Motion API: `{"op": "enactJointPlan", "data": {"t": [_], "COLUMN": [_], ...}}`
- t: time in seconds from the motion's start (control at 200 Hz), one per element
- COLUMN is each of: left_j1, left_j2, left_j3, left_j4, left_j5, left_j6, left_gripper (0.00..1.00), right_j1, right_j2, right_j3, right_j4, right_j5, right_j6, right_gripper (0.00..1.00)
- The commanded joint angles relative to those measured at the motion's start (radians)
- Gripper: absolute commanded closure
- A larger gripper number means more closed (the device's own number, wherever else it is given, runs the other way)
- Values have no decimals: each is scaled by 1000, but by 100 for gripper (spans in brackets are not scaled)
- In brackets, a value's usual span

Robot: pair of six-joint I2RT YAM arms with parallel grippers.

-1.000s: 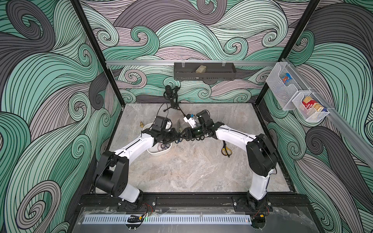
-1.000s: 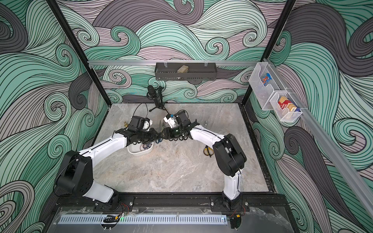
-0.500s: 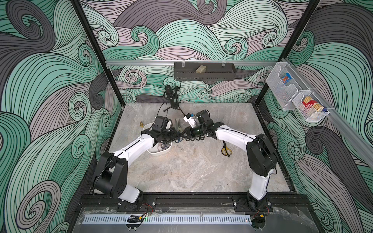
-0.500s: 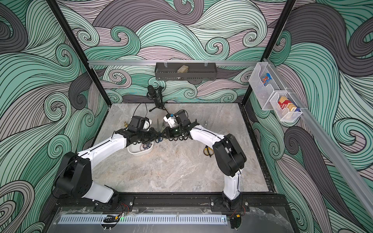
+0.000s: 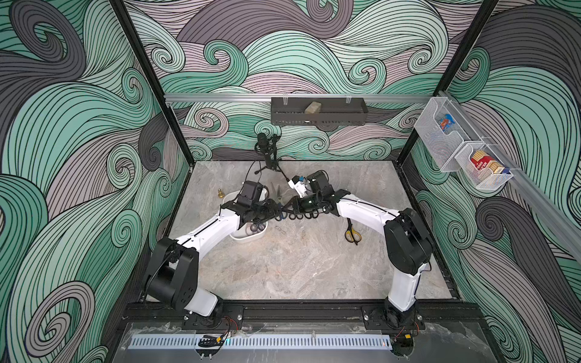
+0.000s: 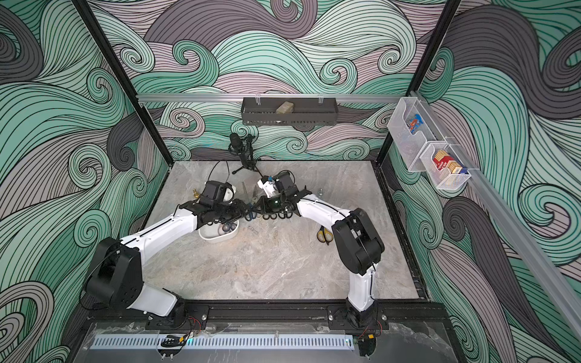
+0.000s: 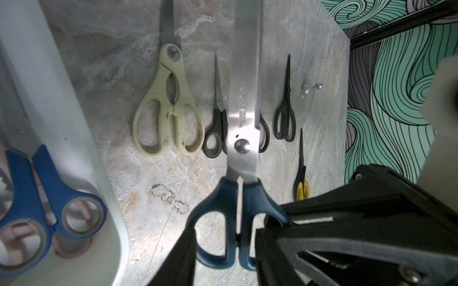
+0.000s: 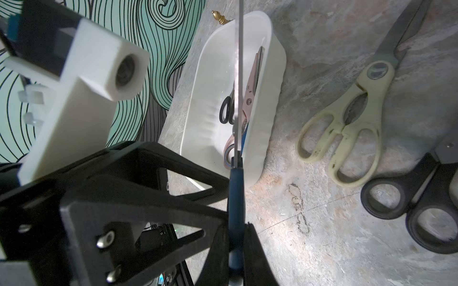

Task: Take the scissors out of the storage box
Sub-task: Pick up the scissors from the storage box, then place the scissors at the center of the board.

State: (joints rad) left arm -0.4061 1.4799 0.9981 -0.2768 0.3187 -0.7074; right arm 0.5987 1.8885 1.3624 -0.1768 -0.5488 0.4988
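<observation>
the right jaws were pressed together on the handle of the blue-handled scissors (image 8: pixel 236 193), pinching its flat sides. the left jaws stood spread, one finger (image 7: pixel 181 262) either side of the same handle loops. that pair hung above the desk (image 7: pixel 148 198), just beside the storage box (image 8: pixel 266 138), outside it. a second blue pair (image 7: pixel 32 188) lay in the box

Right gripper (image 8: pixel 235 230) has closed — now clamping the blue scissors (image 7: pixel 255 195) by the handle.
</observation>
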Motion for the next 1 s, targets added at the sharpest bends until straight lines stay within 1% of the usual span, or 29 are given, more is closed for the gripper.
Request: {"op": "enactJointPlan", "data": {"t": [0.0,0.05,0.065,0.125,0.285,0.395,0.51,0.62,0.775,0.996], "left_j1": [-15,-15,-13,-6,28,87,177,250,315,343], "left_j2": [-50,-51,-78,-95,-129,-142,-137,-127,-120,-145], "left_j3": [25,28,28,28,14,-5,-26,-40,-47,-65], "left_j4": [65,60,57,48,45,42,42,41,22,10], "left_j5": [63,65,64,65,56,57,107,139,154,153], "left_j6": [18,25,27,37,63,80,80,80,93,109], "left_gripper": [49,49,49,49,49,49,49,49,49,49], "right_j1": [17,10,8,-10,-96,-178,-258,-317,-352,-385], "right_j2": [-2,-9,-12,-29,-132,-235,-338,-399,-437,-482], "right_j3": [5,-4,-8,-31,-169,-299,-440,-558,-661,-752], "right_j4": [-4,-5,-5,-5,-4,-6,-8,-9,-11,-12], "right_j5": [7,17,20,28,24,-11,-61,-98,-113,-93], "right_j6": [5,5,5,6,0,-10,-14,-17,-19,-19], "right_gripper": [94,94,94,95,94,93,92,92,93,93]}}
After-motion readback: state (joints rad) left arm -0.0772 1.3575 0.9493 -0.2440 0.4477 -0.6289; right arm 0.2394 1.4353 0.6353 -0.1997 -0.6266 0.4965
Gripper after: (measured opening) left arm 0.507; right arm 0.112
